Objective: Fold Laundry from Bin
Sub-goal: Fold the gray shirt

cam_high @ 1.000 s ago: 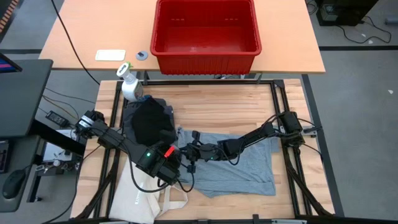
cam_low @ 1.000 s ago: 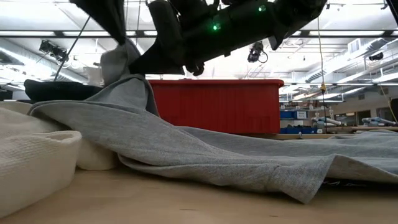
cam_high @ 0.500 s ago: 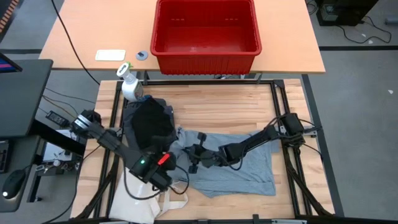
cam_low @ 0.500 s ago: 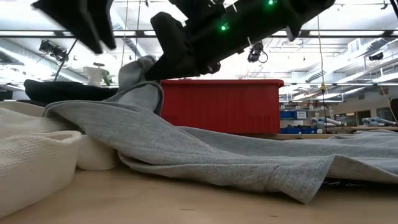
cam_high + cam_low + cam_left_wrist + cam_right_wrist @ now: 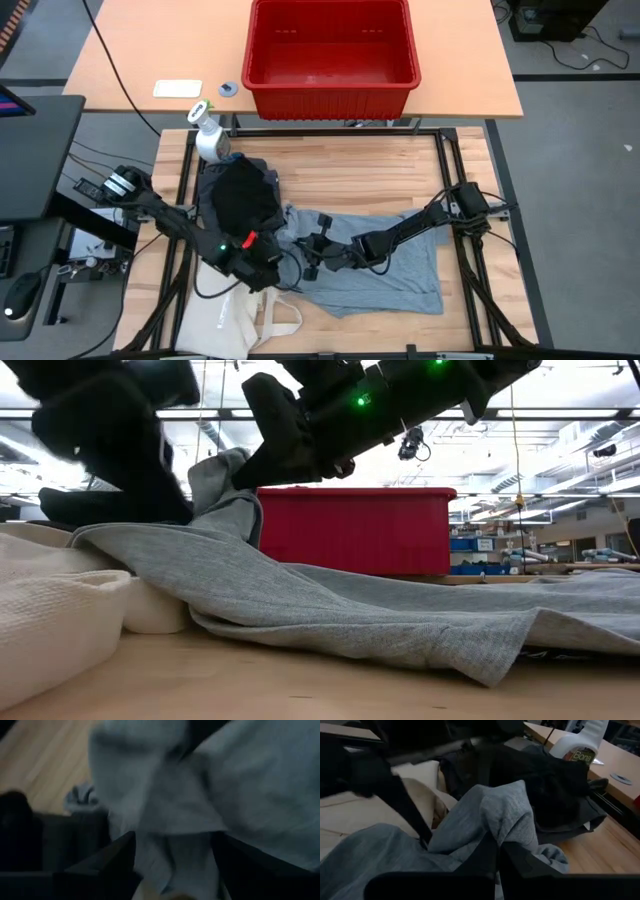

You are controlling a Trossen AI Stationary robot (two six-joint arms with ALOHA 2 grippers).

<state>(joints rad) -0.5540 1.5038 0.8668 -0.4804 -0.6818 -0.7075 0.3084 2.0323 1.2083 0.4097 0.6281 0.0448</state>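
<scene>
A light grey garment (image 5: 385, 270) of the laundry lies spread on the table, with its left edge raised into a peak (image 5: 228, 468). My right gripper (image 5: 306, 256) is shut on that peak. My left gripper (image 5: 274, 264) is open right beside it, with grey cloth (image 5: 172, 855) showing between its two fingers. A black piece (image 5: 240, 195) lies on a dark grey piece (image 5: 208, 185) at the far left. The red bin (image 5: 331, 55) stands on the far table. My right gripper pinches a bunched fold of the grey garment's left edge (image 5: 506, 822) between its two fingers. It comes from the table's right, slanting a little downward. The fold is lifted off the table, and the rest of the garment slopes down and lies flat. My left gripper has its fingers (image 5: 117, 857) on either side of the grey cloth; I cannot tell if they touch it.
A cream tote bag (image 5: 228, 318) lies at the near left, partly under the left arm. A white spray bottle (image 5: 208, 136) stands at the far left corner. Bare wood shows between the garment and the table's far edge.
My left gripper has let go of the raised grey fold and opened. It has rolled and sunk to just left of the peak. My right gripper has kept its hold, and the peak stays up.
</scene>
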